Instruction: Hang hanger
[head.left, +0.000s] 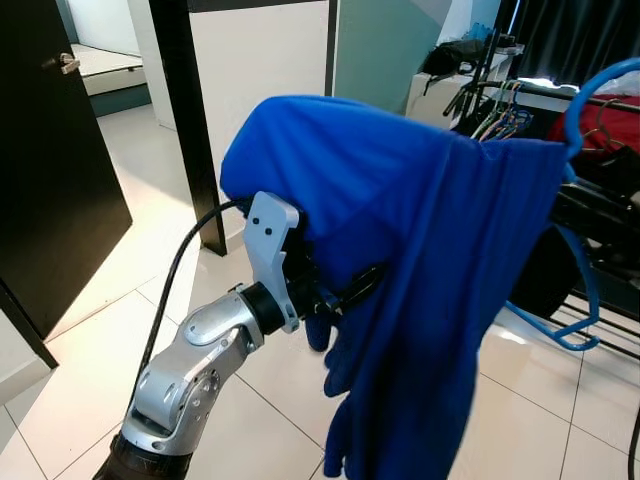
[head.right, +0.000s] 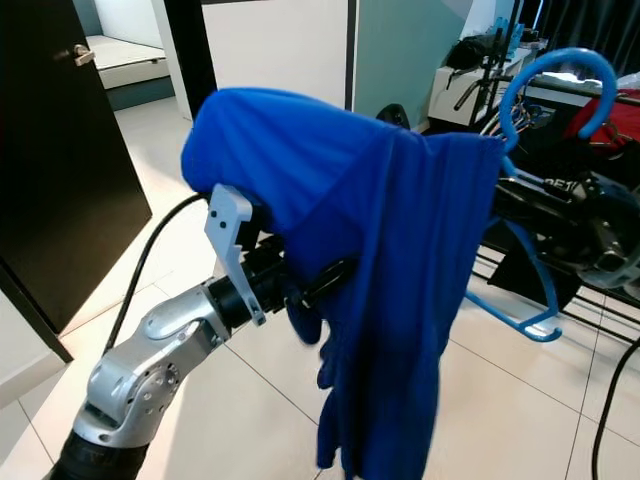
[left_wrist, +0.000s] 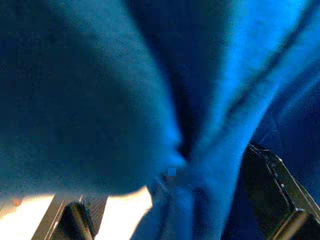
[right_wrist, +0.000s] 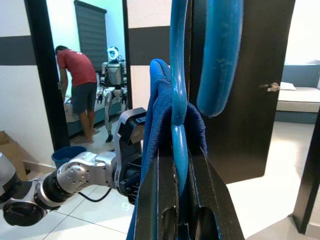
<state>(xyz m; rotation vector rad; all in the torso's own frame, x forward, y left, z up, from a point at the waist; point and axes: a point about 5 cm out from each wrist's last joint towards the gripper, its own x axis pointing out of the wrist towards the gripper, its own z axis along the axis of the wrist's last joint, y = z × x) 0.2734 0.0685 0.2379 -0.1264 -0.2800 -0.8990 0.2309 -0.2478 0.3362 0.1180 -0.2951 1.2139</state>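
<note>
A blue garment (head.left: 420, 230) hangs over a blue plastic hanger, whose hook (head.right: 555, 70) rises at the right and whose lower bar (head.right: 520, 315) shows to the right of the cloth. My right gripper (right_wrist: 181, 202) is shut on the hanger's neck, with the cloth bunched beside its fingers (right_wrist: 150, 200). My left gripper (head.left: 345, 290) is raised and pushed into the garment from the left, and the cloth drapes over it. In the left wrist view its fingers (left_wrist: 277, 200) stand wide apart with blue cloth (left_wrist: 150, 100) between them.
A clothes rack (head.left: 500, 110) with several hangers and dark clothes stands at the right. A black door (head.left: 50, 170) is at the left and a black post (head.left: 195, 130) is behind my left arm. A person (right_wrist: 80, 90) and another robot (right_wrist: 114, 75) stand in a far room.
</note>
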